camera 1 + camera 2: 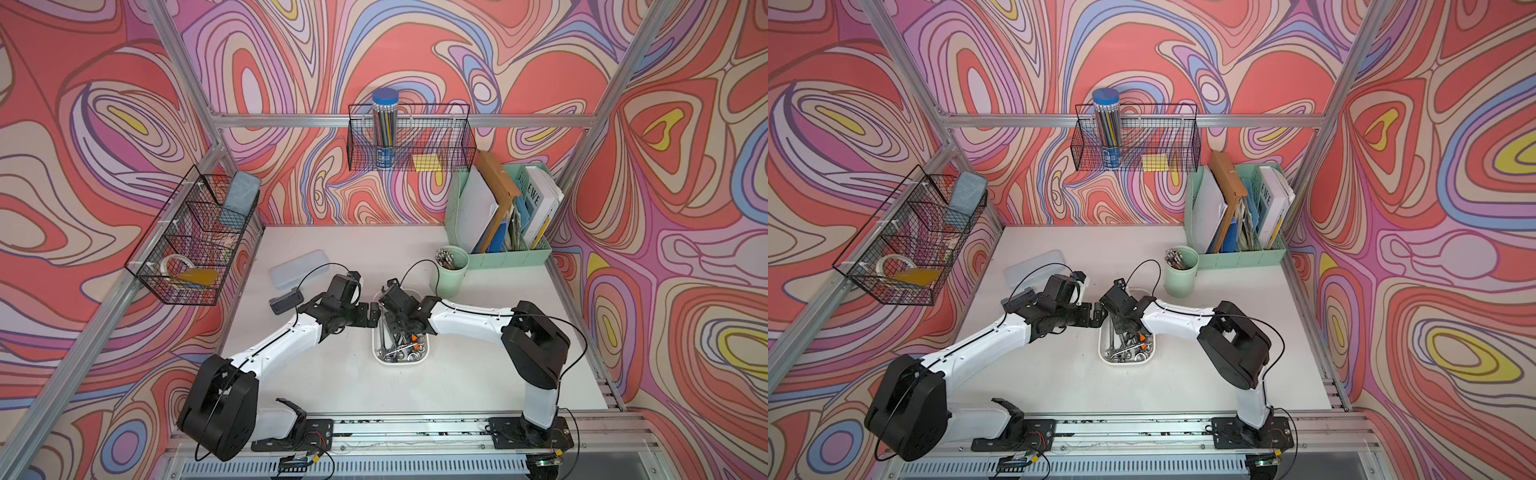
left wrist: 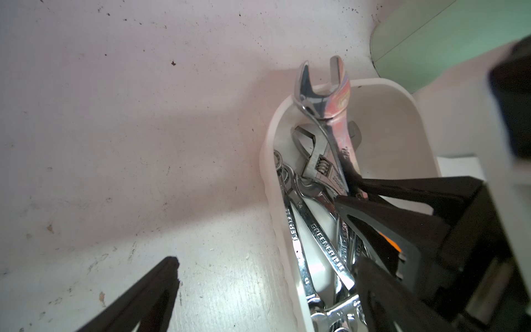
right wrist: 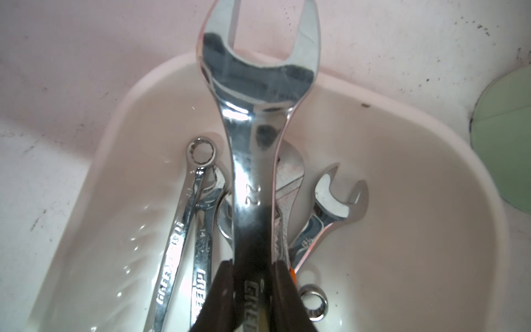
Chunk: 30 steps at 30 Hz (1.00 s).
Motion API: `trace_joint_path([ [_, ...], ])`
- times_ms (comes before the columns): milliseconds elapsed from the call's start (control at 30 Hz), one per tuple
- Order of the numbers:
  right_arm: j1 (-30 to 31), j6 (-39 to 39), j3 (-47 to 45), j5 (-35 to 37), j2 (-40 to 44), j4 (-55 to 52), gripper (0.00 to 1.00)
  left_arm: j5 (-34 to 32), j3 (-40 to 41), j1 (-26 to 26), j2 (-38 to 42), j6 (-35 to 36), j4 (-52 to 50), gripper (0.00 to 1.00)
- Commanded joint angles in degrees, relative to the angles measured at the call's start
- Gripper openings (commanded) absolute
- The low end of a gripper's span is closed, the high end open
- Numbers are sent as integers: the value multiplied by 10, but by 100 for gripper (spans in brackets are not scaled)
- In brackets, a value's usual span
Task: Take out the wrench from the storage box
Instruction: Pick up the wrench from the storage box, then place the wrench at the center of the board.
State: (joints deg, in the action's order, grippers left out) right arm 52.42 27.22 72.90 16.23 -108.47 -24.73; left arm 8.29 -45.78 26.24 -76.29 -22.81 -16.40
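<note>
Wrench (image 3: 253, 129) clamped inside right tool (image 3: 253, 270), over storage box (image 3: 431, 126)

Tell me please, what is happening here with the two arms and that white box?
The right gripper is shut on the shank of a large wrench. The wrench is tilted, and its open-end head reaches up past the rim of the storage box, so it is not out of the box yet. The other wrenches lie in the box. The left gripper is open and holds nothing; it hangs over the table right beside the box.
</note>
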Motion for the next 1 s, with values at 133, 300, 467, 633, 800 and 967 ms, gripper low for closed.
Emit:
trace_joint_path([
  [133, 16, 0, -11, 53, 60, 74, 0, -23, 1, -2, 12, -5, -3, 99],
  [300, 17, -5, -9, 66, 66, 81, 0, -25, -1, -3, 11, -5, -6, 99],
  [467, 19, -11, 11, 70, 89, 72, 0, -29, -6, -3, 9, -3, -14, 99],
  [633, 19, -18, 27, 77, 96, 63, 0, -29, -12, -3, 5, -2, -22, 99],
  [800, 20, -18, 39, 75, 108, 40, 0, -26, -13, -3, 4, -1, -25, 99],
  [967, 22, -8, 42, 71, 134, 0, 0, -21, -16, -3, 2, 0, -26, 99],
])
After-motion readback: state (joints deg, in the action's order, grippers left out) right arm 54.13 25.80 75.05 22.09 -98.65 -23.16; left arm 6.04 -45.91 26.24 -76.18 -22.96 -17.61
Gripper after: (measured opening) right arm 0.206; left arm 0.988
